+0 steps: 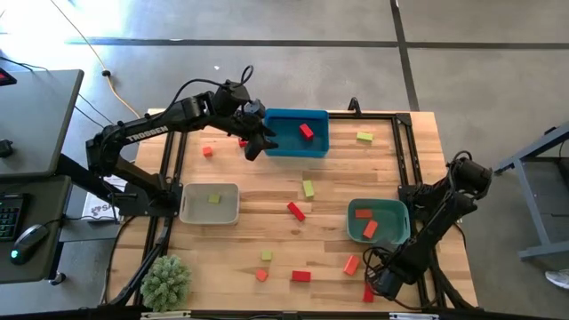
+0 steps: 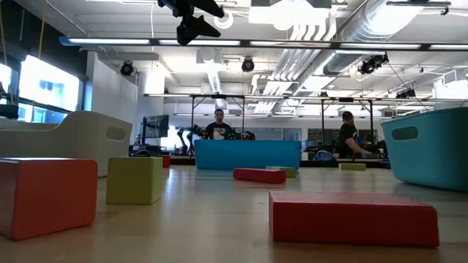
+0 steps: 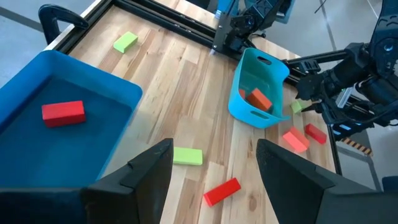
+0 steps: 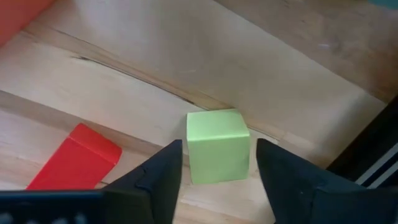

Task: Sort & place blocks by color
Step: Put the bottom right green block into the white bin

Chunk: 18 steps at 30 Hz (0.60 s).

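R gripper [image 4: 214,171] low at table edge, fingers spread either side of a yellow-green cube [image 4: 217,146], not yet pinching; red block [image 4: 74,165] just beside; cube looks light, rigid, smooth, so take opposite flat faces, mid-height; L gripper [image 3: 214,180] spread, empty, above blue tray [image 3: 93,93] w/ red block inside.

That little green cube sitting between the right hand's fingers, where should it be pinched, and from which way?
Probably from straight above, pinching two opposite flat sides. The green cube lies flat on the wood, and the right hand already has a finger on either side of it, not yet touching. A red block lies apart to one side, so it should not get in the way.
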Tool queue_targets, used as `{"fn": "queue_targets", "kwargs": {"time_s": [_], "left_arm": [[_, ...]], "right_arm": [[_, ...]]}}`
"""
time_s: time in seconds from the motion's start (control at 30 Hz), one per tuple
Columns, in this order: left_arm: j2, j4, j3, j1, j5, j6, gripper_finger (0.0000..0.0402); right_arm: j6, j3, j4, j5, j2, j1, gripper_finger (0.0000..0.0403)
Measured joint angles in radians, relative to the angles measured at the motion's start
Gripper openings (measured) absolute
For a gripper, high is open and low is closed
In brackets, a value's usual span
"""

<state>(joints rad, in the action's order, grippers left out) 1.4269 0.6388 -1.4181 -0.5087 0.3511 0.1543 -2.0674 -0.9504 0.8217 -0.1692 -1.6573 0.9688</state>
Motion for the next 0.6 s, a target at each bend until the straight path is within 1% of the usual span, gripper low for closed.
{"fn": "queue_targets", "kwargs": {"time_s": [0.17,0.27,0.43,0.5,0.6], "left_arm": [[0.000,0.000,0.000,0.000,0.000,0.000,0.0220],[0.000,0.000,0.000,0.000,0.000,0.000,0.0220],[0.000,0.000,0.000,0.000,0.000,0.000,0.0220],[0.000,0.000,0.000,0.000,0.000,0.000,0.0220],[0.000,0.000,0.000,0.000,0.001,0.000,0.0220]], "right_arm": [[-0.002,0.000,0.000,-0.003,0.000,0.000,0.0125],[-0.004,0.000,-0.003,-0.008,0.001,-0.001,0.0100],[-0.039,0.000,-0.036,-0.014,0.003,-0.013,0.0095],[-0.042,-0.003,-0.068,0.010,0.009,-0.020,0.0095],[-0.037,-0.033,-0.062,0.076,0.021,-0.036,0.0095]]}}
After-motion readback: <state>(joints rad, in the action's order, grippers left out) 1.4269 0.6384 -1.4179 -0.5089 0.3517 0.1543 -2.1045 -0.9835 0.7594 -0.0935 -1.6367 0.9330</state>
